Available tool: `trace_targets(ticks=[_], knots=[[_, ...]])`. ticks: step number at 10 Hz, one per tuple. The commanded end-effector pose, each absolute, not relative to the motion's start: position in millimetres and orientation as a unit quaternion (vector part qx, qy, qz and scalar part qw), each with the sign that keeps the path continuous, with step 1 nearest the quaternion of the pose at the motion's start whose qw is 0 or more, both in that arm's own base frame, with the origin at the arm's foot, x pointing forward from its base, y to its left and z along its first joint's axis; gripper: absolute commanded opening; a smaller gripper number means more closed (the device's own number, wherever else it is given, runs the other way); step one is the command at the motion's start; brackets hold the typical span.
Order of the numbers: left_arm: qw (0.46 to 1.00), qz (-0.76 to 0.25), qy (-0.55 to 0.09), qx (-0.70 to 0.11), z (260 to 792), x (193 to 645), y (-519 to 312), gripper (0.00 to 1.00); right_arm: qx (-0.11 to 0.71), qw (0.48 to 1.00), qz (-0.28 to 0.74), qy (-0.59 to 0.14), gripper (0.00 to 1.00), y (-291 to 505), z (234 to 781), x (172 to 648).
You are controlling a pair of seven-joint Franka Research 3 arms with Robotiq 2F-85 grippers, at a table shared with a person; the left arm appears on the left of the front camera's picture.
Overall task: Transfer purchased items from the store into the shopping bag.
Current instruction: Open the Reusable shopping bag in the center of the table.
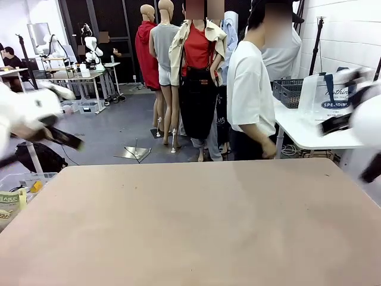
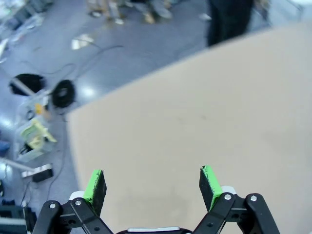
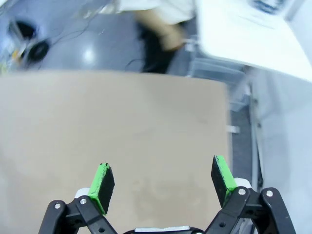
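Spread wide at the bottom of its wrist view, my left pincer (image 2: 152, 178) holds nothing, with bare bench (image 2: 195, 122) beyond it. My right pincer (image 3: 163, 175) is likewise spread and empty over the bench. From the front, a person (image 1: 250, 89) in a white T-shirt stands at the bench's far edge, upper middle. The bag (image 1: 324, 92), pale with a dark oval logo, stands on a white side bench (image 1: 297, 128) at upper right, partly behind my blurred right arm (image 1: 364, 119).
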State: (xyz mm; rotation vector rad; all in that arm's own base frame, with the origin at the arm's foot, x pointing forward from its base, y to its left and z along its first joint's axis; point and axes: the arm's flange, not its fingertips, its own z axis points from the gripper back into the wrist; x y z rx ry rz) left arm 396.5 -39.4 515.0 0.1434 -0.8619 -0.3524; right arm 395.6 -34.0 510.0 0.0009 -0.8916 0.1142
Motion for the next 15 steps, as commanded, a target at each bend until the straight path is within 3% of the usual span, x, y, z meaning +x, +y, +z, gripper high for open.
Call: trace_targets(ticks=[1,3,5,9,10,15], knots=[[0.892,-0.063,-0.439,0.085,487.1,305.3,12.2,1.0,-0.019,0.899,-0.037,-0.436,1.0,-93.6,484.3,361.3],[0.901,0.03,-0.426,0.072,473.3,270.1,63.2,1.0,0.005,0.9,-0.107,-0.422,1.0,-148.5,464.0,342.0],[0.903,0.087,-0.421,0.012,452.1,265.1,99.3,1.0,0.03,0.898,-0.17,-0.404,1.0,-185.3,441.7,339.9],[0.882,0.151,-0.441,-0.061,418.6,242.0,137.2,1.0,0.062,0.89,-0.195,-0.406,1.0,-201.4,411.9,328.8],[0.902,0.149,-0.406,-0.02,525.2,338.2,177.3,1.0,0.05,0.897,-0.205,-0.389,1.0,-221.1,445.7,354.0],[0.902,0.149,-0.406,-0.02,525.2,338.2,177.3,1.0,0.05,0.897,-0.205,-0.389,1.0,-221.1,445.7,354.0]])
